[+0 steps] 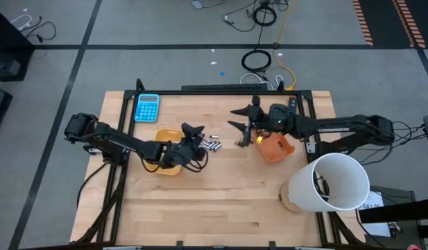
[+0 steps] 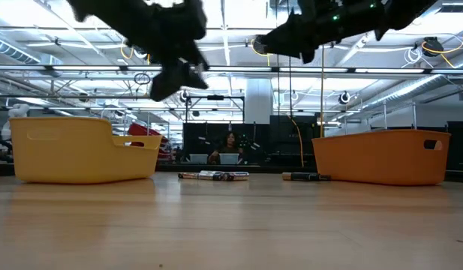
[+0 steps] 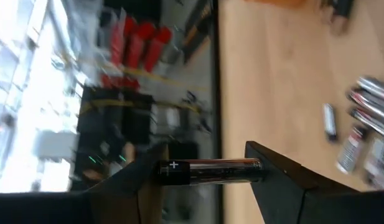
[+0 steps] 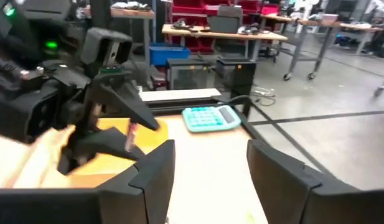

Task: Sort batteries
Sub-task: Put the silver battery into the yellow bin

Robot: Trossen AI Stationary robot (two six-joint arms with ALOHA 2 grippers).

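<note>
My left gripper (image 1: 194, 130) hangs high above the table between the yellow tray (image 1: 166, 161) and a pile of batteries (image 1: 212, 144). It is shut on one battery (image 3: 210, 170), silvery with a dark end. In the low view this gripper (image 2: 178, 75) is well clear of the tabletop. My right gripper (image 1: 236, 118) is open and empty, raised beside the orange tray (image 1: 275, 147); its wrist view shows bare fingers (image 4: 155, 168). More batteries (image 2: 214, 175) lie flat on the wood between the two trays, and others lie near the orange tray (image 2: 381, 156). My left gripper holds the battery end to end. The dark end marked with a plus (image 3: 173, 167) is against one finger and the silvery end (image 3: 257, 167) against the other, so the battery spans the gap. It is lifted clear of the table, seen upright from the right wrist view (image 4: 131, 135).
A blue calculator (image 1: 147, 107) lies at the far left of the table. A big white cylinder (image 1: 331, 182) stands at the near right corner. Bare wood fills the near half of the table. A person (image 2: 229, 144) sits in the room beyond.
</note>
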